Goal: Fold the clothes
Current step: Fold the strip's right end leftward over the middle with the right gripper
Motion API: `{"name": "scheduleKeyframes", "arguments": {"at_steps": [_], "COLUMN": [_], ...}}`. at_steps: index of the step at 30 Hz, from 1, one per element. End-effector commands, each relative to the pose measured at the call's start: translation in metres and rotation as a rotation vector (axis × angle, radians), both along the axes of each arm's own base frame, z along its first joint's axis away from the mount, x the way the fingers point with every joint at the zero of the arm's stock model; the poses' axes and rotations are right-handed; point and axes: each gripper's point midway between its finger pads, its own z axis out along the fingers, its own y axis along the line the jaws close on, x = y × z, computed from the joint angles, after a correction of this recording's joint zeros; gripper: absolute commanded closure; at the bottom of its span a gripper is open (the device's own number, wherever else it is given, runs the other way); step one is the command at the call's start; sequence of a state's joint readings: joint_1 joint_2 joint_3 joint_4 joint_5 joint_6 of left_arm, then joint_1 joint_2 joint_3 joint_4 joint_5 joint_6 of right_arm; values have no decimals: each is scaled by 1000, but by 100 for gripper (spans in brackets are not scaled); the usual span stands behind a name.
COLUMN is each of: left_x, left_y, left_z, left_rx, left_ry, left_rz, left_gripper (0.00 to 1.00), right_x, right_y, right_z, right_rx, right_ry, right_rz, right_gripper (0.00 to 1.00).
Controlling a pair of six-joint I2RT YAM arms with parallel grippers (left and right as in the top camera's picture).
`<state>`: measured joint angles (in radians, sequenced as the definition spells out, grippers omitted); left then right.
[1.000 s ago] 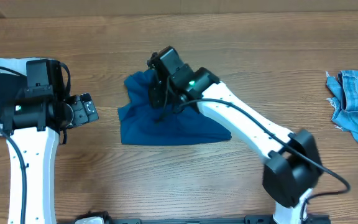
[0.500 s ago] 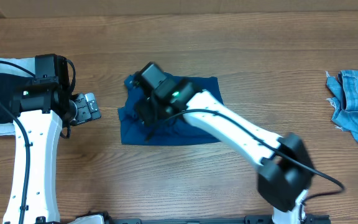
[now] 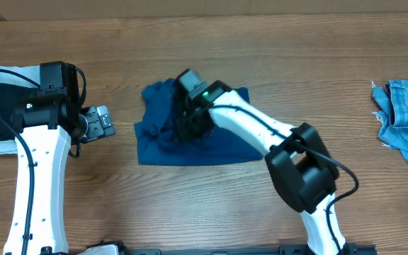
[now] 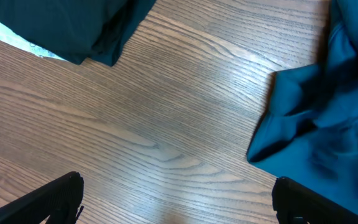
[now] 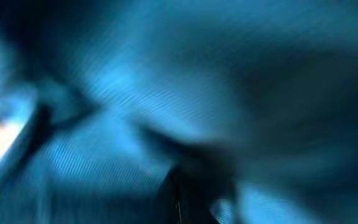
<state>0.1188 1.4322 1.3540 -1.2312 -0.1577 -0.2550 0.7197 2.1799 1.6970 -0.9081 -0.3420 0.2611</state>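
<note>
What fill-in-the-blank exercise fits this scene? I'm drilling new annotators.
The right gripper rests on the ____ polo shirt. The left gripper has its jaws ____. The denim piece lies near the ____ edge of the table.
Missing: blue; open; right.

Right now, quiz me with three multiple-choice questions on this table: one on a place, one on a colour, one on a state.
1. Where is the denim piece? A) table's right edge B) centre C) under the left arm
2. What colour is the middle shirt? A) red B) royal blue C) white
3. How are the left fingers? A) shut on cloth B) open, empty C) out of sight
Answers: A, it lies far right; B, plainly blue knit; B, they stand apart over bare wood.
</note>
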Motion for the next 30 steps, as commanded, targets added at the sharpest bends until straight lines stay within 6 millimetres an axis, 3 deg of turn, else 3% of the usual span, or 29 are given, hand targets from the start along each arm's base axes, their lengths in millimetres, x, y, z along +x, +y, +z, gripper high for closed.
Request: {"name": "scheduleKeyframes", "arguments": {"at_steps": [1,3,5,7,10,12,14,17,19,22,24,26,30], "left_x": [1,1,1,1,1,1,1,1,1,1,1,1,1], "left_y": [3,3,3,3,3,3,3,3,3,3,3,3,3], "left_z": [0,0,0,0,0,0,0,0,0,0,0,0,0], "left_rx": [10,10,10,10,10,10,10,10,10,10,10,10,10], "left_ry": [4,4,4,4,4,4,4,4,4,4,4,4,4], "left_rz": [-7,-7,-7,-7,-7,-7,-7,-7,-7,-7,-7,-7,-7], "left_gripper": [0,0,0,0,0,0,0,0,0,0,0,0,0], "right_x": [-54,-70,-63,-32,27,61,74,88,84,61,42,36,72], "right_y": [43,56,56,37,-10,-37,-37,-21,8,61,92,108,97], "right_z": [39,57,73,87,105,105,103,78,56,48,72,100,135], "right_rx": [100,138,148,109,83,100,143,179,251,416,547,634,672], "right_ry": [-12,-65,-130,-214,-291,-293,-280,-254,-191,-110,-144,-212,-302], "right_rz": [189,272,269,180,2,-106,-139,-182,-165,-73,73,179,142], "right_gripper": [96,96,96,96,96,96,96,96,96,96,96,96,96]}}
